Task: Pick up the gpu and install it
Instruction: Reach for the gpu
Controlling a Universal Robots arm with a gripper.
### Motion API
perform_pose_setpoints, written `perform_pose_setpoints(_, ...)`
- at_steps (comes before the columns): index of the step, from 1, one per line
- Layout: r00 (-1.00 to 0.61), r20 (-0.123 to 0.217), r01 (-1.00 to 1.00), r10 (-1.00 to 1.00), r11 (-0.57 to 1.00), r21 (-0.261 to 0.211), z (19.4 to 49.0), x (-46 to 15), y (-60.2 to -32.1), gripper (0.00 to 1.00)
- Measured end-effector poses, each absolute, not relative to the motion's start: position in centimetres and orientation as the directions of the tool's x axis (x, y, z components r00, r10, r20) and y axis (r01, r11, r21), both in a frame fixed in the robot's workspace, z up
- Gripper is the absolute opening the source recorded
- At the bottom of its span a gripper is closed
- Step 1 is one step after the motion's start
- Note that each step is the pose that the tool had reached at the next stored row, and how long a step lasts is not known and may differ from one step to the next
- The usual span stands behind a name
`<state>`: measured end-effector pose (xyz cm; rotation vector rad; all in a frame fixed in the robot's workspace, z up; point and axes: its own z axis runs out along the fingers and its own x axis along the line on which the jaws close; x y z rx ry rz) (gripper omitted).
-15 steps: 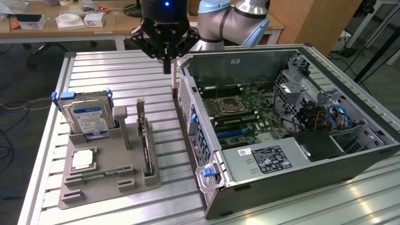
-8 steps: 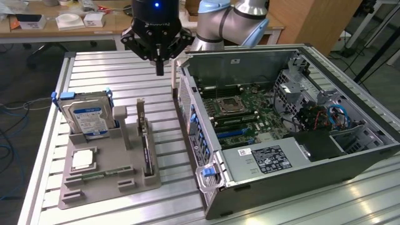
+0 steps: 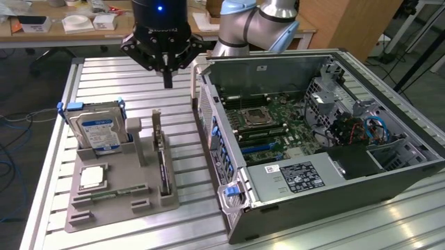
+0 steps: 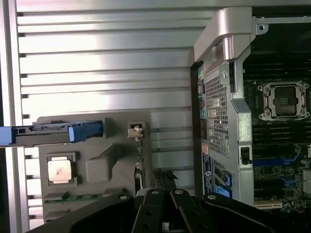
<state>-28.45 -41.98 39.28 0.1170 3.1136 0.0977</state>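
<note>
- Grey holder tray: the gpu stands on edge in its slot, near the hard drive, not yet installed.
- Gripper: clenched, empty, hovering above the tray's far end.
- Handling, judged: grip squarely across the card's thin edge and lift straight up.
- Writing: the drive label and the black sticker on the computer case are unreadable.

Exterior view: high, oblique, mid-range, looking down across the counter at the grey holder and open computer case. Wrist view: straight down past the gripper, closer. Shared: holder, case edge, CPU socket.
</note>
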Motion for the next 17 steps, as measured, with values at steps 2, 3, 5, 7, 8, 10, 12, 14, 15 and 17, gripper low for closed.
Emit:
perform_pose_setpoints(2, -0.997, -0.022, 0.074, 0.076, 0.995, 0.064, 39.3, -28.9, -42.1, 0.11)
perform_pose_setpoints(3, -0.997, -0.022, 0.074, 0.076, 0.995, 0.064, 39.3, -29.1, -42.1, 0.11)
perform_pose_setpoints(5, -0.997, -0.022, 0.074, 0.076, 0.995, 0.064, 39.3, -29.6, -42.2, 0.11)
perform_pose_setpoints(7, -0.997, -0.022, 0.074, 0.076, 0.995, 0.064, 39.3, -30.1, -42.3, 0.11)
perform_pose_setpoints(8, -0.997, -0.022, 0.074, 0.076, 0.995, 0.064, 39.3, -30.3, -42.3, 0.11)
perform_pose_setpoints(10, -0.997, -0.022, 0.074, 0.076, 0.995, 0.064, 39.3, -30.6, -42.3, 0.11)
perform_pose_setpoints(12, -0.997, -0.022, 0.074, 0.076, 0.995, 0.064, 39.3, -30.7, -42.3, 0.11)
perform_pose_setpoints(14, -0.997, -0.022, 0.074, 0.076, 0.995, 0.064, 39.3, -30.7, -42.3, 0.11)
perform_pose_setpoints(15, -0.997, -0.022, 0.074, 0.076, 0.995, 0.064, 39.3, -30.7, -42.3, 0.11)
perform_pose_setpoints(17, -0.997, -0.022, 0.074, 0.076, 0.995, 0.064, 39.3, -30.7, -42.3, 0.11)
